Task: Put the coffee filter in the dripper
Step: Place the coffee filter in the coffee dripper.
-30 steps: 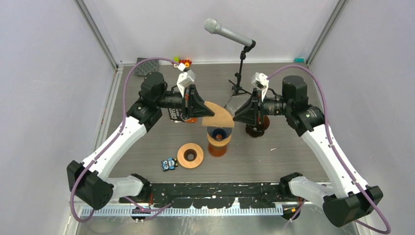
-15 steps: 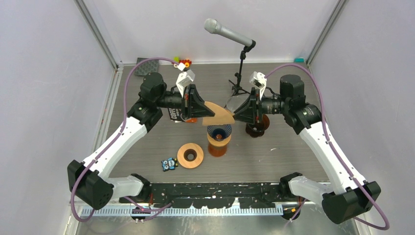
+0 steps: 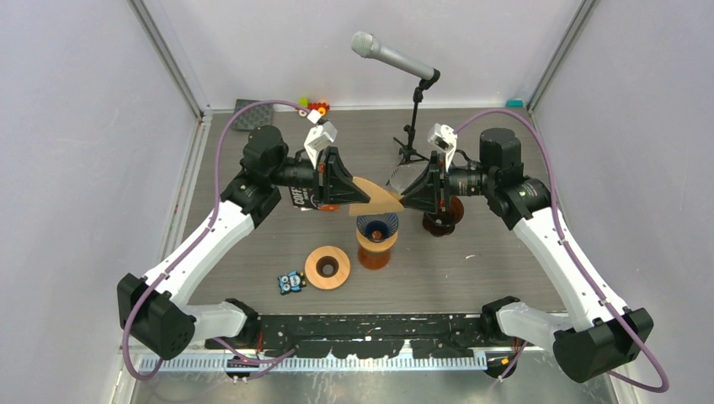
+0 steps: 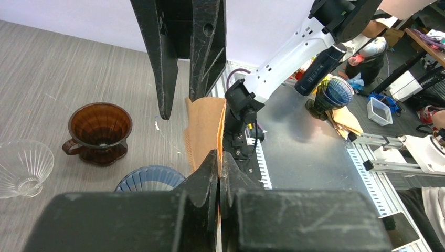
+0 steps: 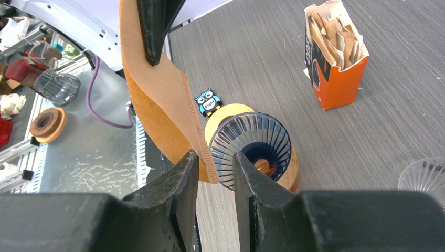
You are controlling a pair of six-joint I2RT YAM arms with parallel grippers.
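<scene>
My left gripper (image 3: 352, 193) is shut on a brown paper coffee filter (image 3: 375, 199) and holds it in the air just above the blue ribbed dripper (image 3: 376, 225). In the left wrist view the gripper (image 4: 219, 158) pinches the filter (image 4: 203, 130), with the blue dripper (image 4: 148, 181) below left. My right gripper (image 3: 407, 199) is at the filter's other end. In the right wrist view the right gripper (image 5: 215, 160) is open, its jaws a little apart around the filter's (image 5: 157, 100) lower seam edge, directly over the dripper (image 5: 256, 147).
The dripper sits on a wooden stand (image 3: 376, 251). An amber dripper (image 3: 443, 215) and a clear glass dripper (image 3: 406, 177) stand to its right, an orange filter box (image 3: 306, 199) to its left. A wooden ring (image 3: 327, 268), an owl tag (image 3: 291, 283) and a microphone stand (image 3: 412, 135) are nearby.
My right gripper has moved a little left, closing in on the filter's free end. The left gripper and filter have stayed almost still above the dripper.
</scene>
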